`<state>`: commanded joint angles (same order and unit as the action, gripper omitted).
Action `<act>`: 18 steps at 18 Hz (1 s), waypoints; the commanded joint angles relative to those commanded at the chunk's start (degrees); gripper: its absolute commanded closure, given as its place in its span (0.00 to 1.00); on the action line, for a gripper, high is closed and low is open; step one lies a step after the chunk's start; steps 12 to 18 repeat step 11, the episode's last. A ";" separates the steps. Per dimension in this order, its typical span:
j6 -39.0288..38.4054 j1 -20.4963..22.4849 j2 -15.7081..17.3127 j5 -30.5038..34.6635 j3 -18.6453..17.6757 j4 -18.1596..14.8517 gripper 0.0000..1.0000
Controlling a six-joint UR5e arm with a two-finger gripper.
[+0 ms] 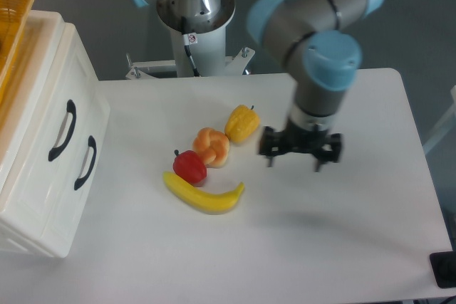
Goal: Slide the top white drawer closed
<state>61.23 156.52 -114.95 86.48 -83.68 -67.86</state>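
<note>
The top white drawer [41, 108] is in the cabinet at the left edge, its black curved handle [63, 129] facing the table. Its front looks level with the lower drawer [71, 197], which carries its own black handle [85, 163]. My gripper [298, 156] hangs over the table's right half, far from the cabinet and to the right of the fruit. It is open, its fingers spread wide, with nothing between them.
A yellow-orange basket [13, 12] sits on top of the cabinet. In the table's middle lie a banana [203, 196], a red apple [189, 166], an orange pastry-like piece [211, 146] and a yellow pepper [242, 124]. The arm's base [196, 26] stands at the back.
</note>
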 joint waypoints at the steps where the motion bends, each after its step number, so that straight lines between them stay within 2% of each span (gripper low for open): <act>1: 2.21 1.23 -0.70 0.09 0.09 0.61 0.00; 5: 13.44 4.84 -3.61 1.13 0.18 3.08 0.00; 9: 21.29 6.25 -5.28 7.19 0.36 3.34 0.00; 11: 23.23 6.42 -6.68 10.88 0.79 3.26 0.00; 18: 23.23 6.42 -6.68 10.88 0.79 3.26 0.00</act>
